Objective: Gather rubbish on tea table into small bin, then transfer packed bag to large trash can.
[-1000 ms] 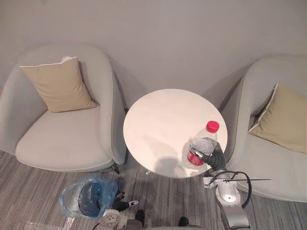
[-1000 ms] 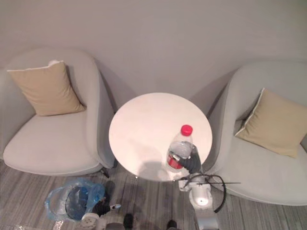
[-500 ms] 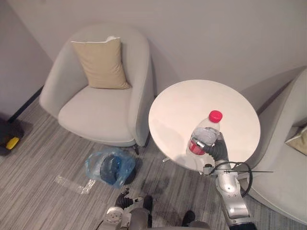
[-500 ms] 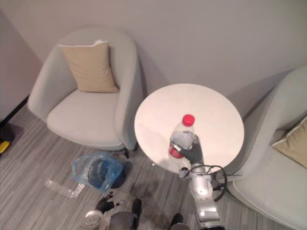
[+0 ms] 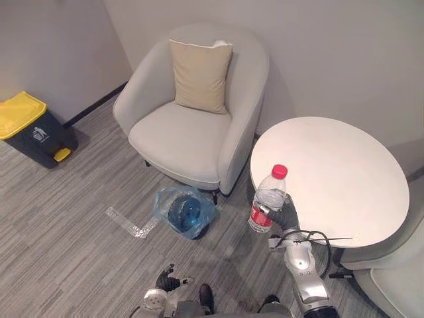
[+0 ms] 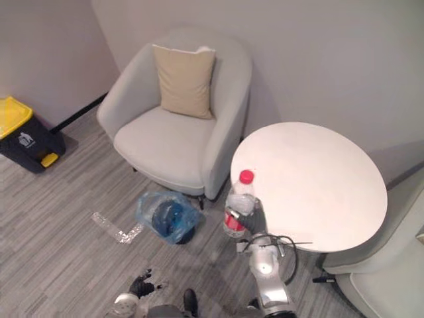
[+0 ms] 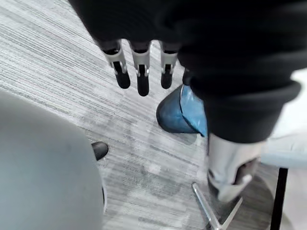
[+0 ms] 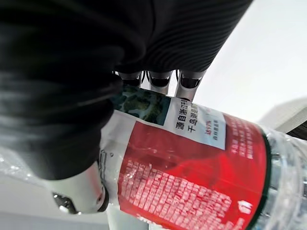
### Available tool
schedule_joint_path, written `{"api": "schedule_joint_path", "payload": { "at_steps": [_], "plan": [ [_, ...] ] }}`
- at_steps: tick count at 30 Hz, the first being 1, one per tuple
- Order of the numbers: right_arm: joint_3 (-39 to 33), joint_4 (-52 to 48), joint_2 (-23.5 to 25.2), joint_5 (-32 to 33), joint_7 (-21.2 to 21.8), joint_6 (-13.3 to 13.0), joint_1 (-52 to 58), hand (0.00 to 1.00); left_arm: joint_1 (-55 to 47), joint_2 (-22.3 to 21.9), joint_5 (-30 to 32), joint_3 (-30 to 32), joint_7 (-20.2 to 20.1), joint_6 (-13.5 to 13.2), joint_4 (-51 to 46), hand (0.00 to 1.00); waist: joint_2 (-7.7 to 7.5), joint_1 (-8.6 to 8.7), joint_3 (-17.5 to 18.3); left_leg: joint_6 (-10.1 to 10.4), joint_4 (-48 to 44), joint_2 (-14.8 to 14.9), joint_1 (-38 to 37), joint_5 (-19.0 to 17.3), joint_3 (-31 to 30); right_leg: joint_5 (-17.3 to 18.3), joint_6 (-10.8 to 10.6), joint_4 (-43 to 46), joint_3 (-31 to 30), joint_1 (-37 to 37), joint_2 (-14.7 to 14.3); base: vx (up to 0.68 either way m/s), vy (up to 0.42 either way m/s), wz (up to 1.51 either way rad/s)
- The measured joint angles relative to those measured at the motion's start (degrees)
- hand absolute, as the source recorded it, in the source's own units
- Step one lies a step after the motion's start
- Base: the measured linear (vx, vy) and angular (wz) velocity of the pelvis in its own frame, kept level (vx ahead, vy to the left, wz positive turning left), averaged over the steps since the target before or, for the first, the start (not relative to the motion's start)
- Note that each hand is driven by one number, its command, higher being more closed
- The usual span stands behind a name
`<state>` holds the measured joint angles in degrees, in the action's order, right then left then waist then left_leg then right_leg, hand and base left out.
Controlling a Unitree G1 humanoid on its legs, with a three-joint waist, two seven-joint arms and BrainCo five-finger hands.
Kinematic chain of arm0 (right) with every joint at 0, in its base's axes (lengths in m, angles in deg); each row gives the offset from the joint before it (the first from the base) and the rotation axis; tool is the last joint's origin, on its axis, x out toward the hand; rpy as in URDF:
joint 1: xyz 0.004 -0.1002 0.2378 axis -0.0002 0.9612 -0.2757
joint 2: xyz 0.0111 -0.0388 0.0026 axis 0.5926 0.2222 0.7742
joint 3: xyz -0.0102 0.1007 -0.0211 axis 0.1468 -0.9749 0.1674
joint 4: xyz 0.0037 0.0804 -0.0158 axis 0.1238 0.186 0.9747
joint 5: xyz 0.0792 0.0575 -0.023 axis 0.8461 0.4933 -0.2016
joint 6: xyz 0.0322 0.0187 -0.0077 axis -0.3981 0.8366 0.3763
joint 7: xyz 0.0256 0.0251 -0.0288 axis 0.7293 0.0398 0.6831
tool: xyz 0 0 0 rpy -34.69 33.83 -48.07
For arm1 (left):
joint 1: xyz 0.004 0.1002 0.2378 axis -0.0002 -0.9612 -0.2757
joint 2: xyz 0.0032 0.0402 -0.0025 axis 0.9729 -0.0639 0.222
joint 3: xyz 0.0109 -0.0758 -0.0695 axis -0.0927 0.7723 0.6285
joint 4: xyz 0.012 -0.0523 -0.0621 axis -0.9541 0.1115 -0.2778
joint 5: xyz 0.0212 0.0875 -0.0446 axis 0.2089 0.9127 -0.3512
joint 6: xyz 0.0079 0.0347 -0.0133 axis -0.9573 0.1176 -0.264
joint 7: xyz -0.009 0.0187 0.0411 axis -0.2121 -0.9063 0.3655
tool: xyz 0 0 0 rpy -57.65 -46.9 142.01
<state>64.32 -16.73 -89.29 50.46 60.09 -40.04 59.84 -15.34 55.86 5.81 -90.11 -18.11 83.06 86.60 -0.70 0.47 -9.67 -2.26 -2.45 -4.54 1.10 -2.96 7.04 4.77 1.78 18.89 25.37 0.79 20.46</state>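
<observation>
Bottle [image 5: 266, 207], red-capped and upright, is clasped in the right hand [image 5: 286, 215], fingers curled round its label, by the tea table's [image 5: 344, 172] rim at eight o'clock. The bagged small bin [image 5: 184, 212] sits at nine o'clock from it. Released too high, I reckon it glances off the slumped bag. The left hand [image 7: 142, 72] hangs slack-fingered.

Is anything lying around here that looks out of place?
No: the clear L-shaped strip on the carpet beside the blue-bagged small bin is tape, stuck down as a floor mark. The right hand grips a bottle.
</observation>
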Motion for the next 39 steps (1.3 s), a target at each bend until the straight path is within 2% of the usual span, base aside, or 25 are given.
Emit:
{"api": "schedule_joint_path", "payload": {
  "at_steps": [1,2,3,4,5,6,8,9,10,12,13,15,17,19,20,21,22,23,24,25,26,27,30,35,39],
  "plan": [
    [-0.71,-0.18,-0.24,0.02,0.03,0.03,0.55,1.00,0.00,0.33,-0.09,0.04,0.02,-0.08,0.00,0.00,-0.15,0.23,-0.12,-0.26,-0.49,-0.29,-0.03,-0.21,-1.95,-0.84,2.64,5.87,-6.84,2.15,-0.27,0.03,0.031,1.18],
    [-0.97,-0.41,-0.53,0.02,0.04,0.05,0.80,1.00,-0.01,0.49,-0.20,0.05,0.05,-0.11,0.10,0.00,-0.09,0.31,-0.11,-0.24,0.00,-0.07,-0.09,-0.23,-2.94,-1.86,4.53,8.97,-9.78,3.61,-0.84,0.05,0.020,1.26],
    [-1.22,-1.21,-0.84,0.03,0.04,0.00,1.05,1.00,0.01,0.66,-0.41,0.06,0.21,-0.11,0.26,0.00,0.51,0.63,-0.10,-0.20,2.07,0.72,-0.95,-0.31,-4.41,-0.14,6.05,12.35,-13.50,6.56,-2.51,0.08,-0.038,0.95],
    [-1.43,-1.75,-0.25,0.02,0.05,-0.15,0.63,1.00,0.62,1.45,-0.89,0.30,0.47,-0.10,0.17,0.00,-0.86,0.58,-0.87,-0.89,1.08,0.77,-0.69,-0.60,-4.34,5.14,2.88,11.31,-14.79,6.99,-4.17,0.09,-0.140,0.89],
    [-1.13,-2.84,0.19,0.04,0.17,-0.13,0.13,1.00,1.84,2.07,-1.43,0.37,0.79,0.13,0.22,0.00,-1.69,0.18,-2.51,-1.04,-2.12,0.76,0.94,-0.50,-5.73,8.44,1.01,9.51,-15.22,7.10,-6.45,0.06,-0.173,0.71],
    [-0.73,-3.25,0.34,0.04,0.30,-0.13,-0.34,1.00,2.41,2.38,-1.72,0.21,0.91,0.20,0.25,0.00,-1.57,0.20,-3.77,-0.81,-5.01,0.73,2.01,-1.44,-7.65,9.36,0.16,7.55,-15.29,7.43,-9.40,0.03,-0.168,0.75],
    [-1.10,-3.50,0.04,0.15,0.37,-0.10,0.18,1.00,2.37,2.65,-2.00,-0.88,0.91,0.23,0.25,0.00,-1.51,1.50,-3.87,-0.45,-6.36,-0.11,3.45,-2.14,-12.11,9.36,-0.91,2.94,-15.68,9.15,-13.55,0.07,-0.122,1.02],
    [-1.46,-3.69,-0.09,0.16,0.41,-0.02,0.42,1.00,2.36,2.80,-2.24,-1.45,0.88,0.23,0.27,0.00,-1.71,2.02,-3.86,-0.37,-6.29,-0.74,3.73,-2.16,-13.51,9.09,-1.96,0.85,-16.24,9.32,-14.08,0.14,-0.178,1.67],
    [-2.67,-4.64,-0.55,0.17,0.51,0.21,1.63,1.00,2.39,2.67,-2.37,-2.24,0.85,0.27,0.41,0.00,-1.53,3.32,-3.73,0.40,-6.51,-2.03,3.83,-2.01,-17.32,7.57,-3.58,-0.33,-16.98,7.60,-14.76,0.20,-0.190,1.48],
    [-3.93,-6.57,-2.41,0.20,0.85,0.61,3.20,1.00,2.31,1.62,-2.57,-2.59,0.94,-0.37,0.10,0.00,0.36,2.27,-3.78,1.47,-9.31,-1.83,4.85,-3.22,-19.35,8.36,-2.60,0.67,-14.93,6.62,-15.10,0.27,-0.205,1.06],
    [-3.84,-7.18,-2.53,0.18,1.51,0.84,3.47,1.00,2.21,1.36,-2.40,-2.83,0.92,-0.28,0.37,0.00,1.50,2.31,-3.60,2.00,-11.09,-1.57,5.04,-4.35,-20.80,7.91,-1.95,0.69,-12.83,5.08,-15.27,0.25,-0.143,0.63],
    [-3.92,-8.23,-2.30,0.18,1.66,1.06,4.29,1.00,1.70,1.36,-2.38,-3.05,0.92,-0.05,0.21,0.00,1.98,2.55,-3.20,2.21,-13.34,-0.85,5.15,-5.41,-20.38,7.85,-2.00,-0.18,-10.97,2.57,-16.10,0.24,-0.098,0.57],
    [-3.62,-9.75,-1.94,0.29,1.68,1.05,5.31,1.00,1.19,1.38,-2.40,-3.06,0.91,-0.02,-0.40,0.00,2.00,2.42,-2.48,2.57,-17.65,0.83,5.96,-5.99,-15.60,6.64,-3.05,-1.34,-10.98,0.04,-17.41,0.24,-0.075,0.47],
    [-3.14,-9.93,-1.96,0.70,1.68,1.02,4.93,1.00,0.54,1.30,-2.41,-2.75,0.98,-0.05,-1.69,0.00,2.15,1.93,-2.22,2.58,-18.98,3.78,5.54,-6.01,-9.27,4.84,-2.85,1.29,-12.53,0.76,-19.09,0.20,-0.035,-0.07],
    [-2.98,-9.95,-2.02,0.72,1.77,0.80,4.05,1.00,0.92,0.67,-2.27,-2.10,1.00,0.13,-1.98,0.00,3.21,1.73,-2.68,2.35,-19.65,5.96,5.01,-6.41,-8.47,7.48,-2.09,4.93,-13.98,4.32,-20.56,0.14,-0.032,-0.30],
    [-2.92,-9.80,-1.81,0.71,1.77,0.65,3.67,1.00,1.20,0.42,-2.24,-1.58,0.96,0.42,-1.14,0.00,3.52,1.72,-2.69,2.31,-20.85,6.87,5.12,-6.79,-7.68,9.07,-1.37,-2.51,-15.58,3.11,-21.88,0.15,-0.039,-0.31],
    [-2.55,-10.56,-1.07,0.75,1.55,0.46,3.70,1.00,1.18,1.16,-2.40,-0.41,0.83,0.09,-1.20,0.00,0.73,0.76,-2.60,2.73,-24.97,5.43,6.54,-8.24,-5.32,-4.03,-1.09,-15.42,-16.69,0.83,-18.30,0.17,-0.078,-0.14],
    [-2.46,-9.62,-1.52,0.81,1.49,-0.20,3.45,1.00,1.48,0.44,-2.08,-0.45,1.03,-0.03,-1.18,0.00,1.72,1.01,-2.56,3.34,-26.27,7.49,6.90,-11.59,-4.34,-2.67,-0.97,-14.85,-17.70,-0.02,-19.21,0.18,-0.063,-0.19],
    [-2.81,-8.50,-1.81,0.87,1.26,0.05,3.37,1.00,1.30,-0.03,-1.46,-1.25,0.89,0.00,-1.03,0.00,2.87,0.94,-1.87,3.96,-24.75,8.64,6.82,-12.46,-4.25,-2.80,-0.73,-14.34,-18.13,0.00,-19.71,0.12,-0.025,-0.23],
    [-2.82,-7.52,-1.90,1.16,1.09,0.21,3.34,1.00,0.98,-0.57,-1.02,-1.48,0.70,0.08,-0.90,0.00,3.24,0.79,-1.65,4.42,-21.77,9.33,6.59,-12.27,-4.07,-2.59,-0.85,-14.28,-18.68,-0.35,-19.92,0.12,0.039,-0.38],
    [-2.67,-7.51,-1.88,1.21,1.07,0.32,3.37,1.00,0.90,-0.82,-0.44,-1.72,0.67,0.10,-0.87,0.00,3.77,0.70,-1.67,5.85,-15.33,10.41,4.72,-7.95,-3.38,-2.13,-1.49,-14.07,-19.36,-0.86,-20.02,0.16,0.088,-0.48],
    [-2.69,-7.36,-1.90,1.19,1.17,0.49,3.76,1.00,0.91,-0.94,0.05,-1.71,0.69,0.11,-0.85,0.00,3.64,0.60,-1.70,6.43,-13.29,10.18,3.06,-7.59,-2.54,-1.26,-2.29,-13.37,-20.64,-0.93,-19.88,0.13,0.068,-0.44],
    [-1.97,-7.44,-0.32,1.16,1.26,0.48,5.29,1.00,0.77,-0.65,1.10,-2.30,0.72,0.19,-0.83,0.00,3.51,0.67,-1.60,6.27,-11.20,8.92,0.49,-7.42,-0.62,-0.04,-4.05,-11.46,-22.44,-0.79,-18.42,0.09,0.113,-0.30],
    [0.25,-6.05,-0.18,1.09,1.80,0.48,4.62,1.00,0.76,-0.46,1.72,-2.28,0.73,0.18,-0.77,0.00,3.36,0.73,-1.43,5.48,-9.41,7.95,-0.25,-6.92,1.76,0.44,-4.65,-9.77,-24.24,1.23,-17.56,0.00,0.050,-0.21],
    [1.96,-0.46,-0.59,0.02,2.27,0.65,3.20,1.00,0.59,-0.45,1.68,-2.29,0.97,0.14,-0.76,0.00,3.31,0.69,-1.35,5.03,-8.39,7.93,-1.09,-6.60,1.94,0.61,-4.89,-8.57,-24.29,1.58,-17.57,-0.05,-0.009,-0.04]
  ]
}}
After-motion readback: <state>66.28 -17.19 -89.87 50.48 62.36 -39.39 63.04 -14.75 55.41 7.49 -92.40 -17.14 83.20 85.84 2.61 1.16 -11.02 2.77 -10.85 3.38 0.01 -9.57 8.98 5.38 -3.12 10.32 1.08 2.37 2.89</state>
